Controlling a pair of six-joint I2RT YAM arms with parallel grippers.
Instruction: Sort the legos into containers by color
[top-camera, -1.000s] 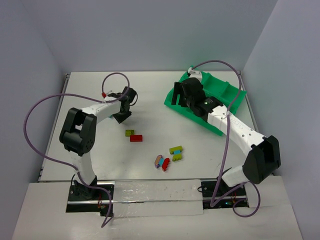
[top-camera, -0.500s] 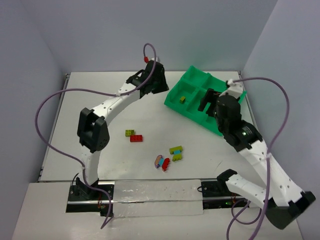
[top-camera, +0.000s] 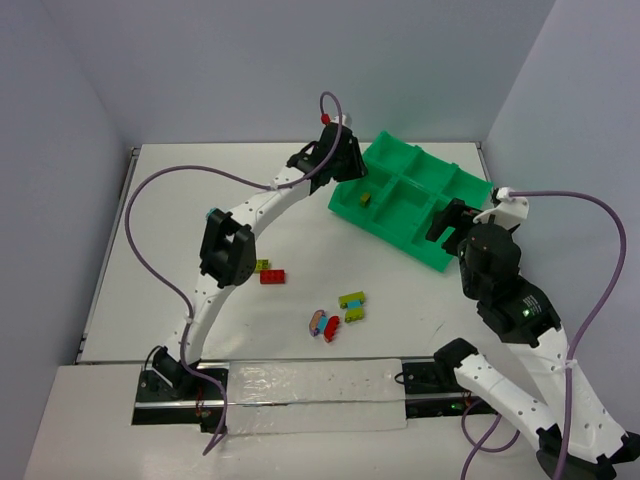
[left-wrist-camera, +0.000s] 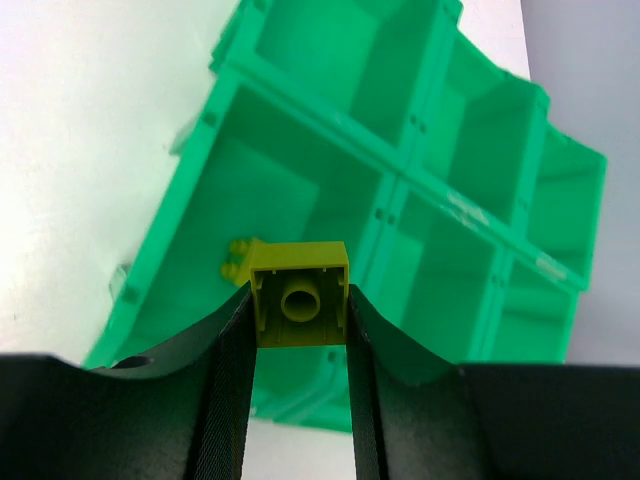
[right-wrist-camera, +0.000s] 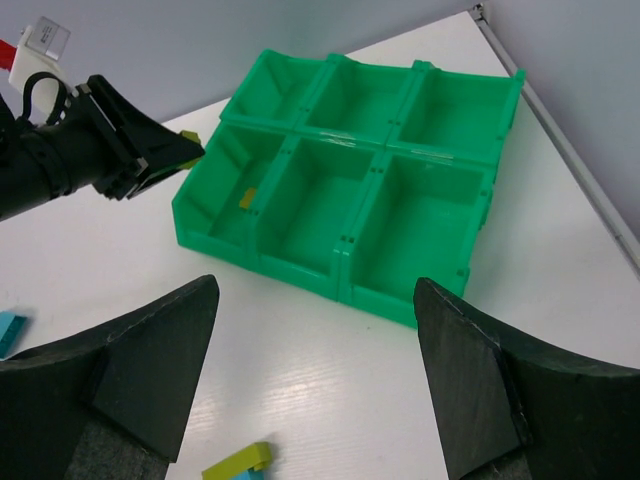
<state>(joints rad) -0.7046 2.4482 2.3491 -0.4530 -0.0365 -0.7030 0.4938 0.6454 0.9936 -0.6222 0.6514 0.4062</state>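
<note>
**brickbot_fan:** Over at the far side of the table, the left gripper (left-wrist-camera: 298, 312) is pinching an olive-yellow brick (left-wrist-camera: 298, 290) by two opposite sides, with its hollow underside facing the wrist cam. Which way is the bin from it?

**yam_tinkerer:** Pretty much straight ahead of the fingers. The arm comes in from the left, tilted, and points into the left-end compartment (left-wrist-camera: 270, 180) of the green tray (top-camera: 402, 236), near row. Another yellow brick (left-wrist-camera: 238, 262) is already lying in there away from the near wall, so the colour matches. From the right wrist cam, though, the tips look like they sit just about over that compartment's outer left wall. I can't tell if the brick is fully inside the rim, so I'd nudge it right before letting go.

**brickbot_fan:** And the right arm?

**yam_tinkerer:** The right gripper (right-wrist-camera: 315, 290) is spread wide, holding nothing, hanging back on the near side of the tray. The left arm is the only one in position. The red brick (top-camera: 272, 277) and the mixed cluster (top-camera: 338, 315) are on the table, well apart from both.
</note>
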